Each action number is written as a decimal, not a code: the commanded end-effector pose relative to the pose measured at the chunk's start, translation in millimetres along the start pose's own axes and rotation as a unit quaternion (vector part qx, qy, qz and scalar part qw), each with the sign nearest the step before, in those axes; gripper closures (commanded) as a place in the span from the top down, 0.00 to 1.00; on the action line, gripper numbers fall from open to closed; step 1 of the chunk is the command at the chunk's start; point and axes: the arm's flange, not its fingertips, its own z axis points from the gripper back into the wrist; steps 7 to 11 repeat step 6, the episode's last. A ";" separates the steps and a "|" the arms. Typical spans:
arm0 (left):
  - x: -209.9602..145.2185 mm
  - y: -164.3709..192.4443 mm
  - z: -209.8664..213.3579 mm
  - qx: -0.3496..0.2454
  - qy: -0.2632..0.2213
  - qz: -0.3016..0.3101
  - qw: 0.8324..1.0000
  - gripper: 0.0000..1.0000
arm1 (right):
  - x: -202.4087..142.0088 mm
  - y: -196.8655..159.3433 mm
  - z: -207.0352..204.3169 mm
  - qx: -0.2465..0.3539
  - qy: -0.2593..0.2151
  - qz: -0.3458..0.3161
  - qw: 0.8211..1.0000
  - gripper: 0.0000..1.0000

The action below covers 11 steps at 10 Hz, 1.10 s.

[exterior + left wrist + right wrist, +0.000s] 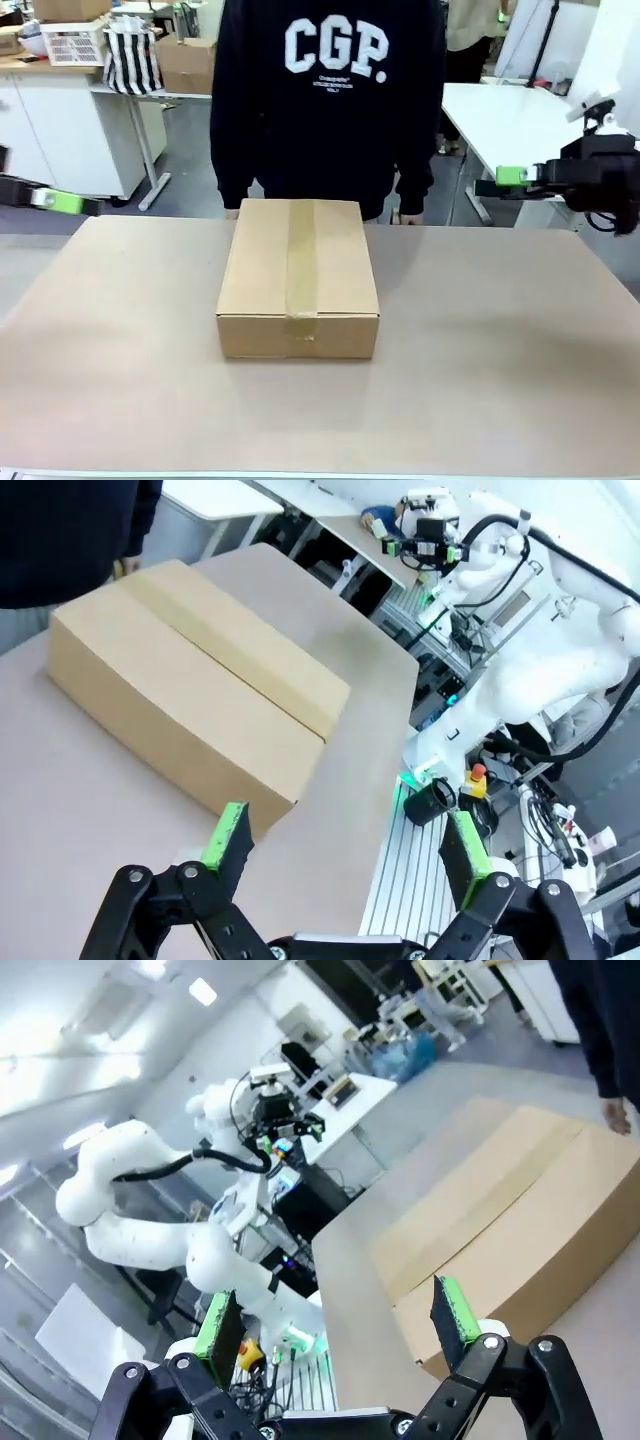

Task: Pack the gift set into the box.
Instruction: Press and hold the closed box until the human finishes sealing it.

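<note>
The box (298, 275) lies closed in the middle of the table, with a brown tape strip along its top seam. It also shows in the left wrist view as the box (190, 685) and in the right wrist view as the box (520, 1210). The gift set is out of view. My left gripper (50, 199) hovers at the table's far left edge, well away from the box. In its own view the left gripper (347, 842) is open and holds nothing. My right gripper (512, 177) hangs off the table's far right corner. In its own view the right gripper (337, 1318) is open and holds nothing.
A person in a dark sweatshirt (325, 100) stands right behind the box, one hand (615, 1115) hanging by its far edge. The brown table top (480, 370) is bare around the box. A white table (500, 115) stands behind on the right.
</note>
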 end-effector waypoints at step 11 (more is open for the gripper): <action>6.3 0.4 -21.6 -0.009 0.017 -0.010 1.000 1.00 | 1.6 6.7 -25.5 0.009 0.017 0.008 1.000 1.00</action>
